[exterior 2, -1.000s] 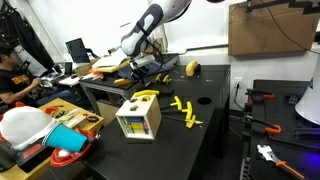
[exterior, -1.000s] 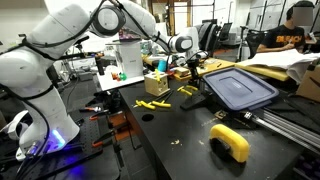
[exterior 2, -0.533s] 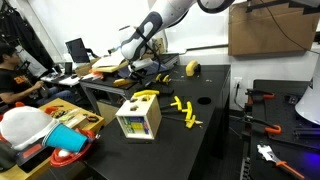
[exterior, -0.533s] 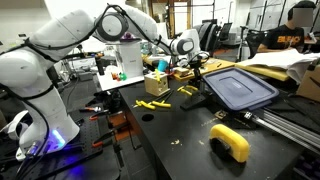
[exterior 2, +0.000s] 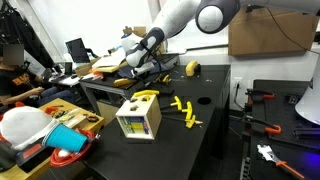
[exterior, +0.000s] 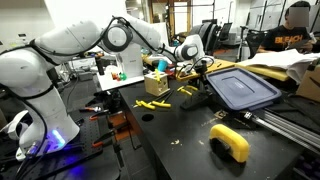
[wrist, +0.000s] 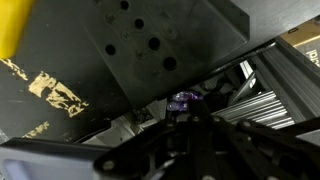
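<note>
My gripper (exterior: pixel 199 69) hangs over the black table at the near edge of a blue-grey bin lid (exterior: pixel 240 88); it also shows in an exterior view (exterior 2: pixel 143 64). In the wrist view the dark fingers (wrist: pixel 184 112) converge to a point with nothing between them, over a dark perforated plate (wrist: pixel 150 40). A wooden box (exterior: pixel 157 83) with yellow pieces on top stands left of the gripper; it also shows in an exterior view (exterior 2: pixel 138 120). Loose yellow pieces (exterior: pixel 152 104) lie on the table.
A yellow tape-like object (exterior: pixel 230 141) lies near the front edge. Aluminium rails (exterior: pixel 290 125) run along the table's side and show in the wrist view (wrist: pixel 270 85). A cardboard box (exterior 2: pixel 265 30) stands at the back. One person sits at a desk behind.
The arm has reached further across the table, carrying the gripper a little toward the blue-grey lid. The lid has shifted slightly.
</note>
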